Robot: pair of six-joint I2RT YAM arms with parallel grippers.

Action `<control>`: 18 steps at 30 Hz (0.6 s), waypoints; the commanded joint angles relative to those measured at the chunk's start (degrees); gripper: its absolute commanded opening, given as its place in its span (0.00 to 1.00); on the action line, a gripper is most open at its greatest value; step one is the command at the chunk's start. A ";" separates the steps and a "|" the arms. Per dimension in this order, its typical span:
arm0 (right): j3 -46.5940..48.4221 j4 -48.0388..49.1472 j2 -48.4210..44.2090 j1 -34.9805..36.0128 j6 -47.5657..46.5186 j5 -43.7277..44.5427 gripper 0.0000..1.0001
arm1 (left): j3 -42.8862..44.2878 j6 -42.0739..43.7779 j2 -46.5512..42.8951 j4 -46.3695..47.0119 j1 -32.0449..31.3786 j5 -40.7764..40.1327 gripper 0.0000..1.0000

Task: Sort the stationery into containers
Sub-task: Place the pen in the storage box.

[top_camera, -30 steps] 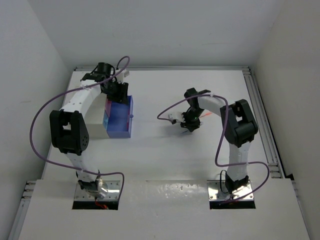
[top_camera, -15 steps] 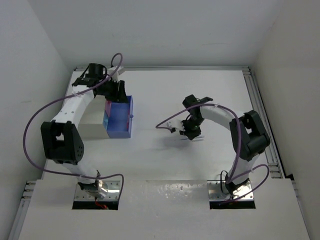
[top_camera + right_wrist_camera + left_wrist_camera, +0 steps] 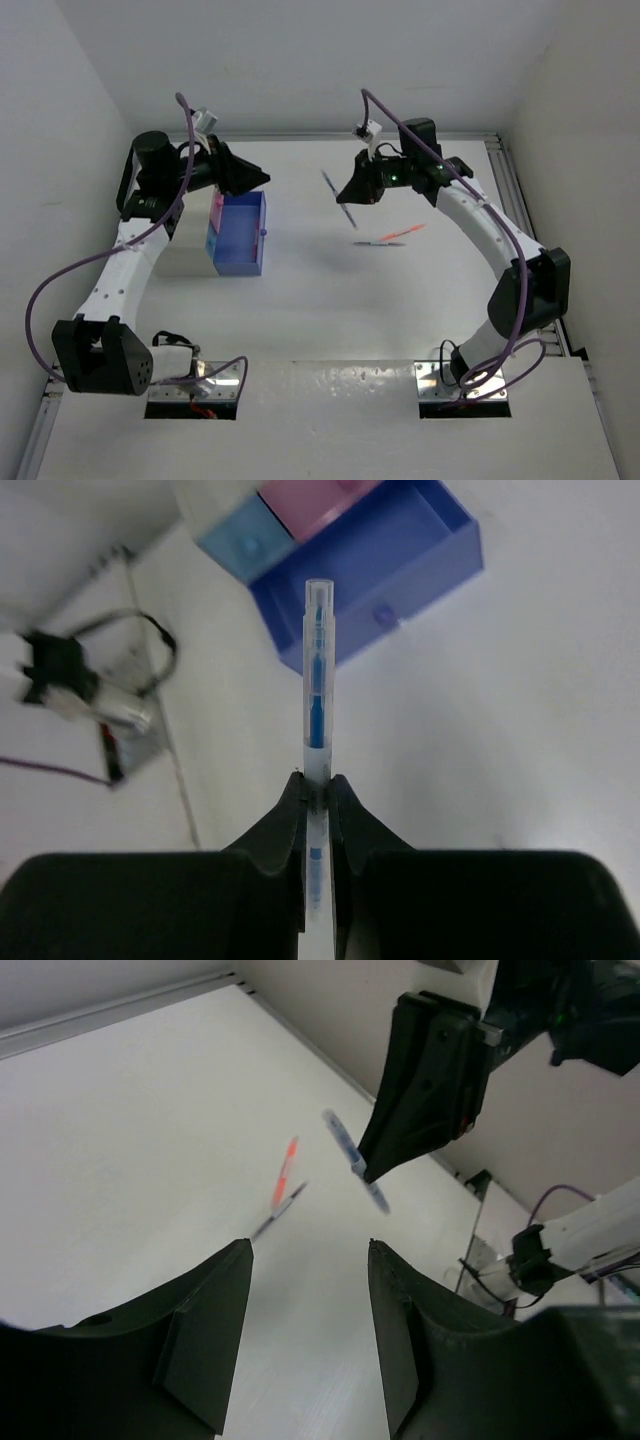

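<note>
My right gripper (image 3: 347, 194) is raised above the table and shut on a white pen with a blue core (image 3: 342, 206), which sticks out past the fingertips in the right wrist view (image 3: 317, 670). My left gripper (image 3: 258, 178) is open and empty, raised above the back of the blue drawer-box (image 3: 238, 235). A pink drawer-box (image 3: 217, 210) lies against the blue one's left side. An orange pen (image 3: 406, 233) and a darker thin pen (image 3: 380, 243) lie on the table right of centre. The left wrist view shows the right gripper (image 3: 372, 1168), its pen (image 3: 356, 1163) and both loose pens (image 3: 285, 1173).
A white block-shaped cabinet (image 3: 185, 250) stands left of the boxes, with a light blue drawer front (image 3: 240, 540). A metal rail (image 3: 525, 240) runs along the table's right edge. White walls close the back and sides.
My right gripper has lifted the blue-cored pen off the table and swung up and back. My left arm has pulled up and away from the blue box, turning to face right.
</note>
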 commanded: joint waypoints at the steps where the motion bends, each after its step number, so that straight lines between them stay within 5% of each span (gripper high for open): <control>1: 0.38 14.58 -1.01 1.28 23.11 -7.68 0.00 | 2.92 -10.04 1.92 10.13 -1.60 3.90 0.56; 6: -0.59 23.30 -1.45 3.83 32.36 -7.68 0.00 | 3.29 -16.28 3.68 13.47 -5.29 2.32 0.59; 18: 0.73 25.60 0.57 9.54 33.97 -7.15 0.00 | 1.18 -16.99 4.12 15.05 -11.18 -0.58 0.60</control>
